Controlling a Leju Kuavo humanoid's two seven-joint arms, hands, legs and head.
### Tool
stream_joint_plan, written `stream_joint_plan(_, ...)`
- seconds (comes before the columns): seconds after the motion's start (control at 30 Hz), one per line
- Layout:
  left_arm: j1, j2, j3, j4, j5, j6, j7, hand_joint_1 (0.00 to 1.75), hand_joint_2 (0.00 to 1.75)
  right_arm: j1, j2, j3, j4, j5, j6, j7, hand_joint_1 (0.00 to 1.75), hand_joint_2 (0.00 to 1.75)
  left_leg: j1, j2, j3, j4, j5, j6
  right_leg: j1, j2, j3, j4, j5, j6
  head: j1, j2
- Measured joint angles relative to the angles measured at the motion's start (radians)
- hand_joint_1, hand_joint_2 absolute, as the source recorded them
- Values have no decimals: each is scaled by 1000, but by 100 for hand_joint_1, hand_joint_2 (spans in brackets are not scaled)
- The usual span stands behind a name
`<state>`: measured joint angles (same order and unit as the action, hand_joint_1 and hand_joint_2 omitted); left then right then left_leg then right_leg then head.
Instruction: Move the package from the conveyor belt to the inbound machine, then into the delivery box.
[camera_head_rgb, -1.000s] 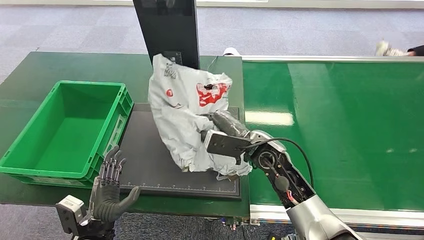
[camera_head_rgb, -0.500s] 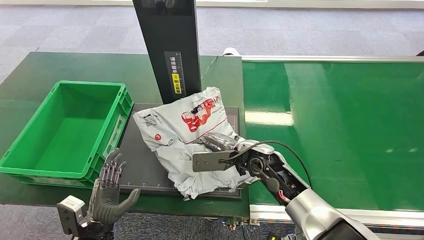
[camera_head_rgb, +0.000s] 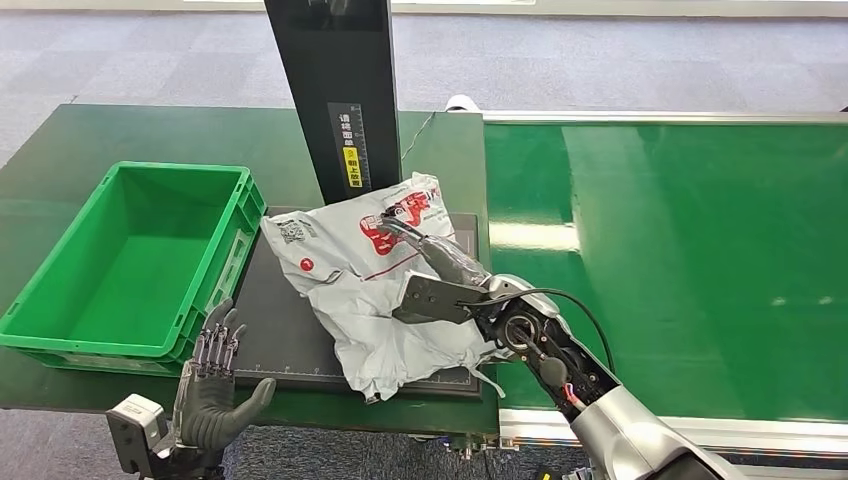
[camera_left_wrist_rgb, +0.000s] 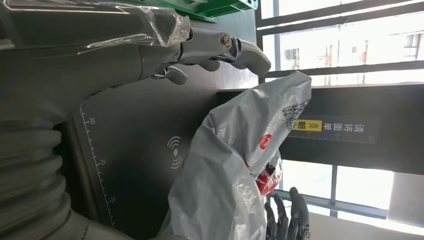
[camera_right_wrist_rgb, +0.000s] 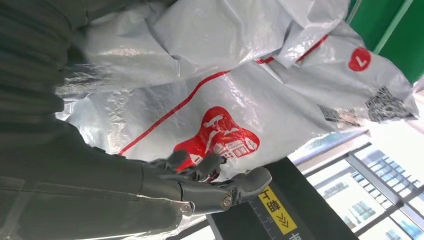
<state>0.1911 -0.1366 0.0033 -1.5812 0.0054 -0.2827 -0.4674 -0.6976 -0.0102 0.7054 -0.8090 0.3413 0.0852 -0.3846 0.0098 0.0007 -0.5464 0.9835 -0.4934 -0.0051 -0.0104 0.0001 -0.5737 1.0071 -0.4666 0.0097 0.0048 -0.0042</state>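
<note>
In the head view the grey package is seen laid on the inbound machine's black scan pad, off the conveyor belt, the right hand resting on it with fingers extended, the green delivery box unfilled and the left hand released at the bench's near edge, while in the right wrist view no grasp on the package is seen.

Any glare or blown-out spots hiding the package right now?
Head view: a bright glare patch on the conveyor belt, the package evenly lit. Left wrist view: windows blown out white behind it. Right wrist view: overexposed at one corner, sheen on the plastic.
</note>
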Motion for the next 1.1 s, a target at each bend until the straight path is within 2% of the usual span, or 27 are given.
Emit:
stream_joint_plan(0.17,3,1,0,0,8,13,-4,0,175,56,2,-76,-102,-146,-112,-77,0,175,0,0,0,0,0,0,0,0,0,0,0,0,0,0)
stream_joint_plan(0.37,12,1,0,-6,16,24,-8,0,175,147,1,-193,-300,-311,-137,-126,0,175,0,0,0,0,0,0,0,0,0,0,0,0,0,0)
stream_joint_plan(0.6,34,1,4,-26,19,36,-9,0,175,234,1,-282,-422,-384,-140,-145,0,175,0,0,0,0,0,0,0,0,0,0,0,0,0,0)
stream_joint_plan(0.93,57,-20,42,-73,-3,28,4,0,175,353,19,-431,-459,-464,-115,-172,0,175,0,0,0,0,0,0,0,0,0,0,0,0,0,0)
stream_joint_plan(1.03,56,-30,55,-86,-51,42,8,0,175,381,31,-465,-466,-462,-102,-172,0,175,0,0,0,0,0,0,0,0,0,0,0,0,0,0)
stream_joint_plan(1.1,50,-32,54,-92,-145,83,18,0,175,391,42,-483,-468,-460,-94,-170,0,175,0,0,0,0,0,0,0,0,0,0,0,0,0,0)
